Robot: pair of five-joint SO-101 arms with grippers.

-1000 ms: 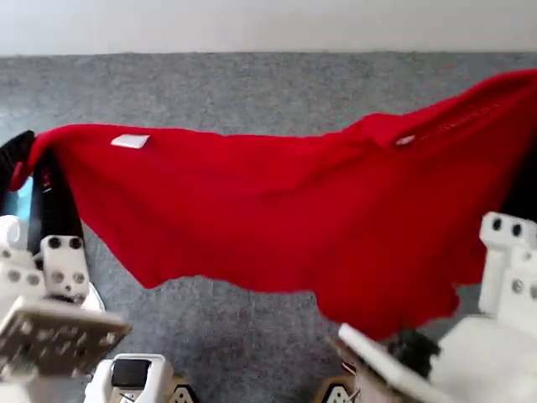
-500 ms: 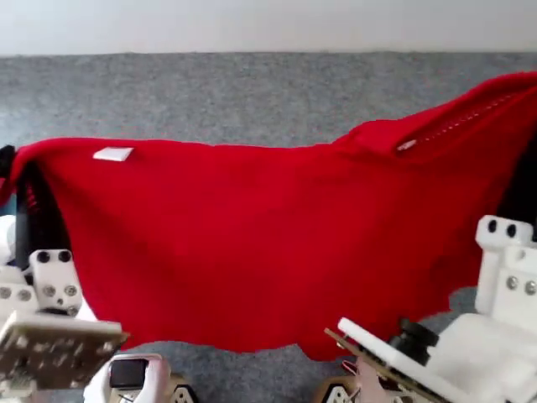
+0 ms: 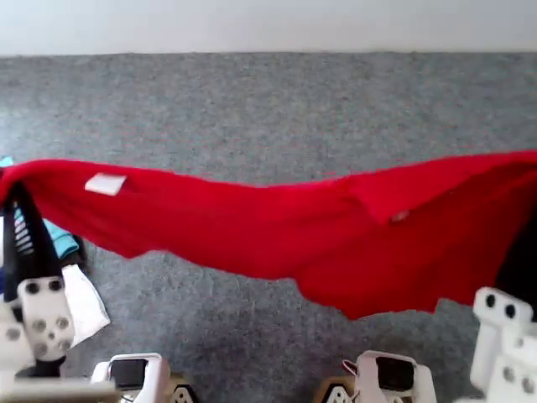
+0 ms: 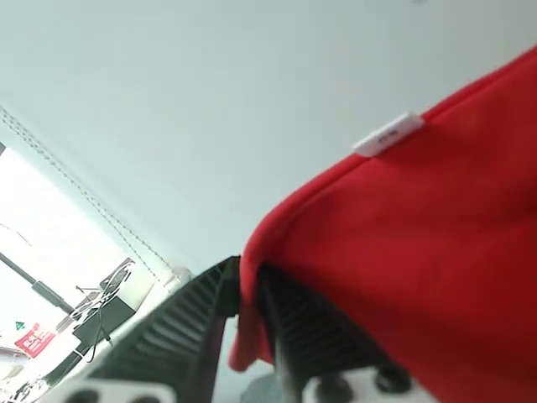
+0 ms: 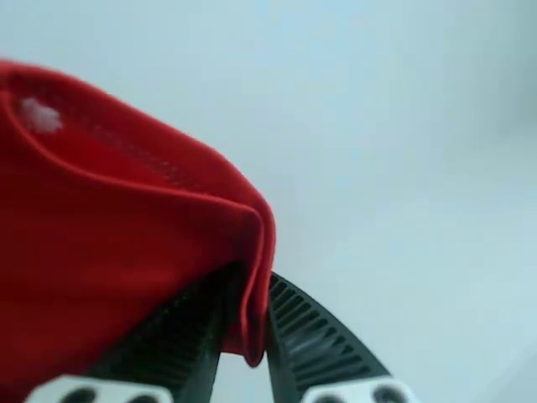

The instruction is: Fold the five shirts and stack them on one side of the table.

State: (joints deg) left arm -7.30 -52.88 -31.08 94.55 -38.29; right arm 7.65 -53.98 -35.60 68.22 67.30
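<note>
Holding: left gripper (image 4: 250, 290) and right gripper (image 5: 248, 306) each pinch one end of the red shirt (image 3: 277, 227).
Axis: left to right, stretched between them.

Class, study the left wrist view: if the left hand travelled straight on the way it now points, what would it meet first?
The left hand is shut on the red shirt, so it carries that along; beyond its tips the way looks free up to a pale surface, though depth is unclear.
</note>
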